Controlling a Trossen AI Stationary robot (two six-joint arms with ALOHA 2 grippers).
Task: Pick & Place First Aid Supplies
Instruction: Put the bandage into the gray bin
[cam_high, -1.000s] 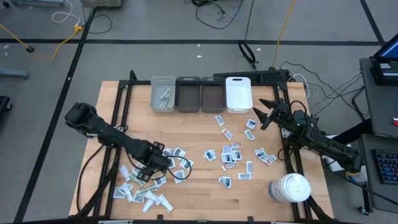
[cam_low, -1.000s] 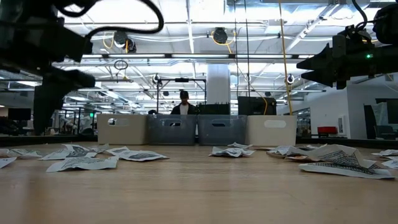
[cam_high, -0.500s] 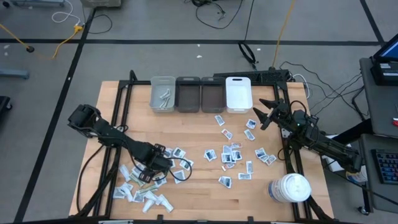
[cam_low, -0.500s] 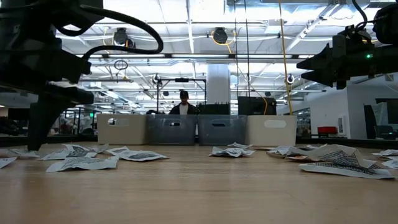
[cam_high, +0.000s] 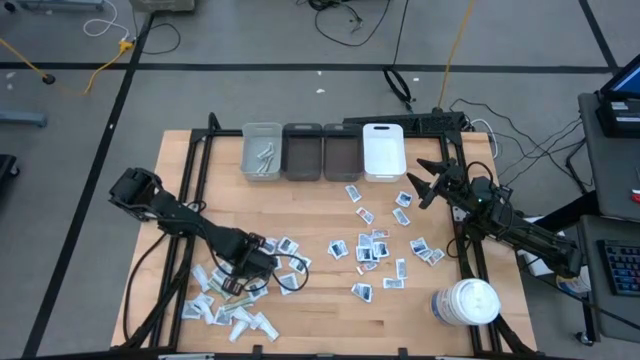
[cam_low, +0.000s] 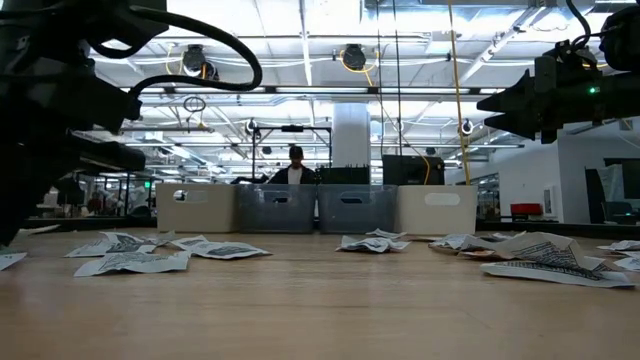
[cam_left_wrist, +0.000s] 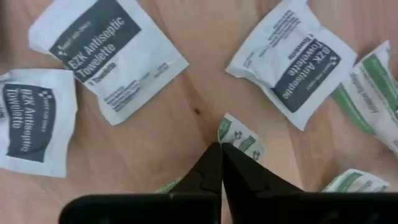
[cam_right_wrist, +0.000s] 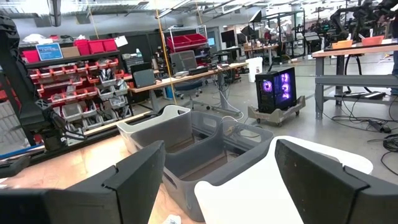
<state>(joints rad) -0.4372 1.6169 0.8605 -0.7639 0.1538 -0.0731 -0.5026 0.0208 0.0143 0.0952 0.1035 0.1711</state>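
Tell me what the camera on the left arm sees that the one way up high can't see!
Only the left wrist view shows the print on the sachets, "BZK Antiseptic Towelette", and the left gripper shut at a green-printed strip. Only the high view shows the four bins, the white jar and the right gripper, open beside the bins. Both show sachets on the wooden table.

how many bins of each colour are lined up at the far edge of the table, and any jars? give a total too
light grey bin: 1
dark grey bins: 2
white bin: 1
white jar with a lid: 1
total: 5 containers
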